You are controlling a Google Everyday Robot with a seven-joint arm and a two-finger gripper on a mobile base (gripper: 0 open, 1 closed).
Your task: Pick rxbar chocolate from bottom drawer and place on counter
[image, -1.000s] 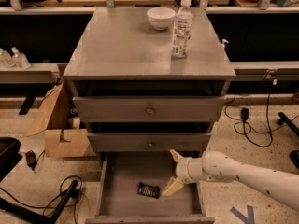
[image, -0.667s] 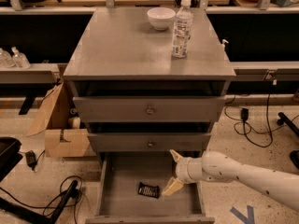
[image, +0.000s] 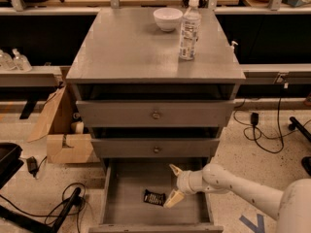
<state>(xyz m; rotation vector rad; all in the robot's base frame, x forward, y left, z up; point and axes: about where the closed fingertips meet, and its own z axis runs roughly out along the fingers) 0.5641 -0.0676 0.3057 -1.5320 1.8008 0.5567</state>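
Note:
The rxbar chocolate (image: 154, 197) is a small black bar lying flat on the floor of the bottom drawer (image: 126, 208), which is pulled out at the cabinet's foot. My gripper (image: 174, 184) reaches in from the right on a white arm and hangs over the drawer just right of the bar, its two tan fingers spread wide, one up near the drawer front above, one down next to the bar's right end. It holds nothing. The grey counter (image: 131, 47) is the cabinet's top.
A white bowl (image: 167, 19) stands at the back of the counter, a water bottle (image: 189, 29) nearer the front right. Two shut drawer fronts with round knobs (image: 156, 115) are above the open drawer. A cardboard box (image: 63, 135) and cables lie on the floor at left.

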